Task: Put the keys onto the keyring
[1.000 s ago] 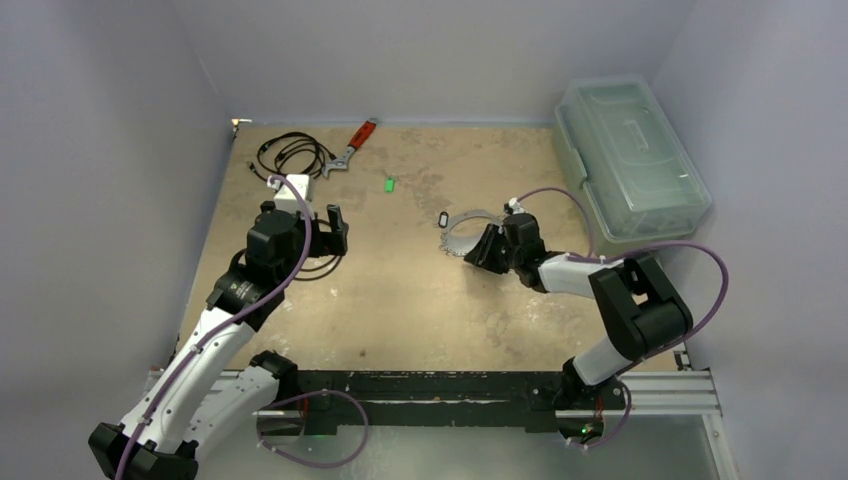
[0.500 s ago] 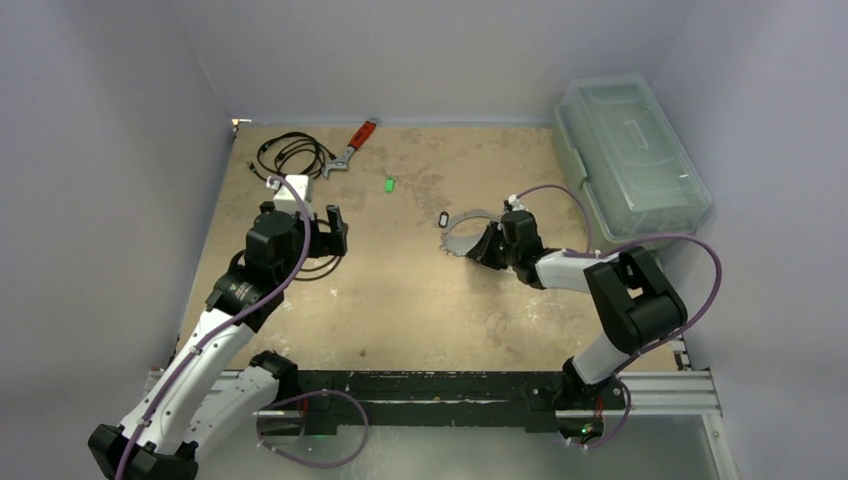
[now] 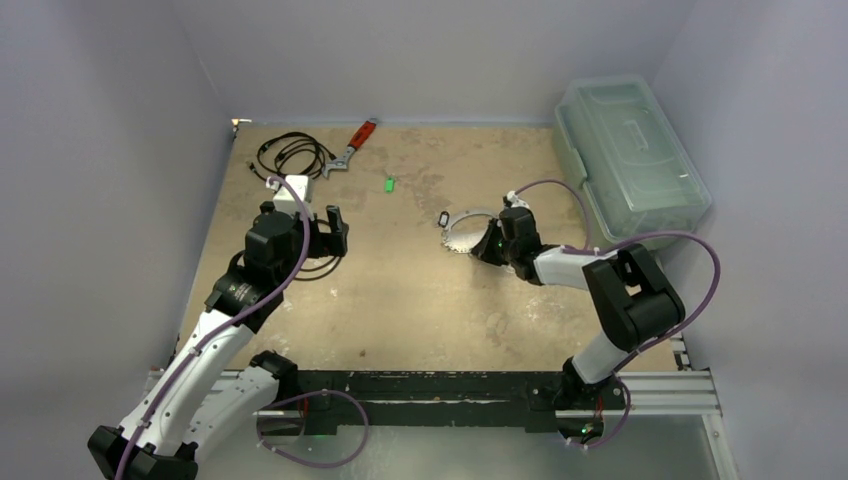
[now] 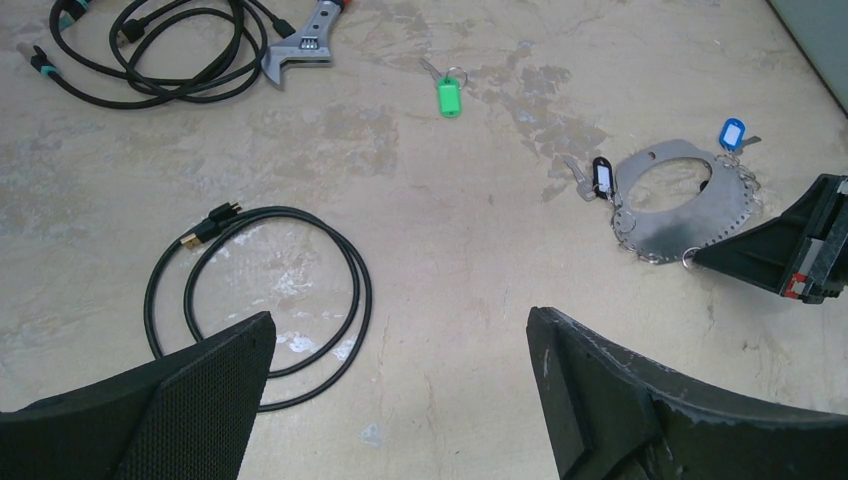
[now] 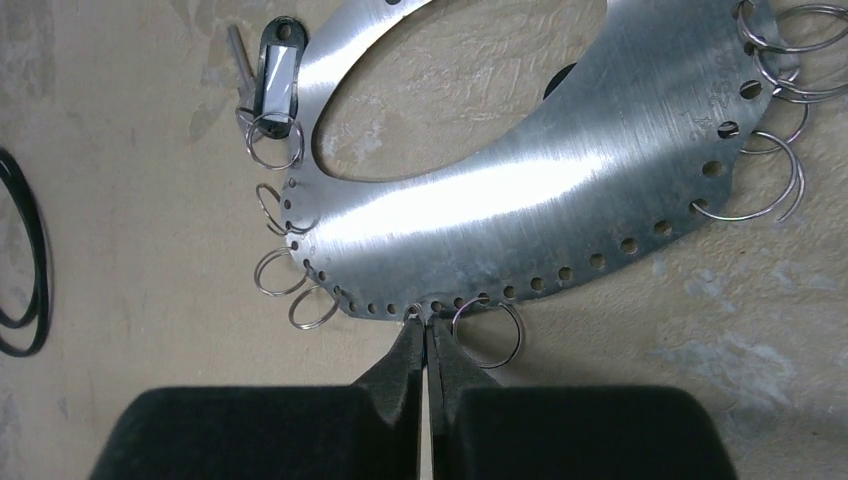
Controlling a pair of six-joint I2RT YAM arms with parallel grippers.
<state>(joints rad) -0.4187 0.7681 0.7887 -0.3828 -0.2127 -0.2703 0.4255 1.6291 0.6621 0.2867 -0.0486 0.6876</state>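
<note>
The tan, stained table (image 3: pixel 400 300) carries everything. Well beyond the right claw (image 5: pixel 425 328) and off to its right sits a clear plastic box (image 3: pixel 630 155) with its lid on; what it holds cannot be told. Far to the left of that claw, the left claw (image 4: pixel 400 330) hovers released, fingers spread wide, just short of a coiled black cable (image 4: pixel 210 222). A second bundle of black cable (image 3: pixel 283 150) lies well beyond the left claw, with a red-handled wrench (image 4: pixel 300 55) just to the bundle's right.

The keyring (image 5: pixel 480 210) lies flat directly ahead of the right claw. It is a thin brushed-metal plate with a large oval opening and a row of small holes along its rim. The right claw is clenched, its two tips pressed together and touching the plate's near rim; whether they pinch anything cannot be told.

The green key (image 4: pixel 449 95) lies alone, well beyond the right claw and to its left, between keyring and wrench. The dark key (image 5: pixel 272 75), with a white label, hangs from a ring on the plate's left edge. The blue key (image 4: pixel 732 133) rests at the rim just beyond the right claw; whether it is hooked on cannot be told. Bare split rings dangle from the holes, and one split ring (image 5: pixel 520 335) sits just right of the clenched tips.
</note>
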